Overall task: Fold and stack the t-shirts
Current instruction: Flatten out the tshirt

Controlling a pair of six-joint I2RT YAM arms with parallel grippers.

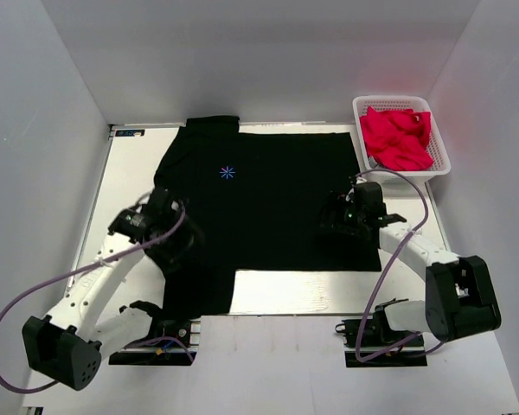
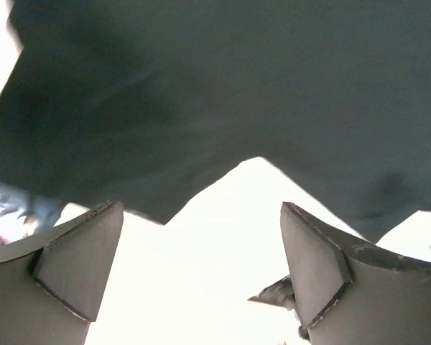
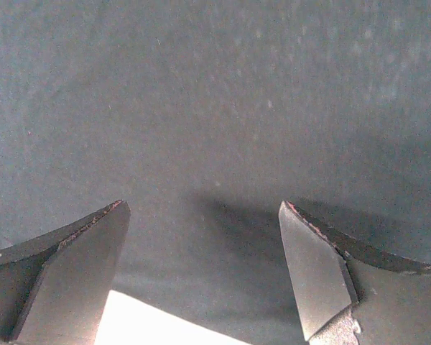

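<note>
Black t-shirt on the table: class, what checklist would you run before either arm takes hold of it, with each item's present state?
1. Jaws of the left gripper open: ok.
2. Jaws of the right gripper open: ok.
3. The black t-shirt spread out on the table, starburst print up: ok.
4. A shirt edge in view just ahead of the left gripper: ok.
5. Either gripper touching the cloth: cannot tell.
6. The red cloth inside the basket, off the shirt: ok.
</note>
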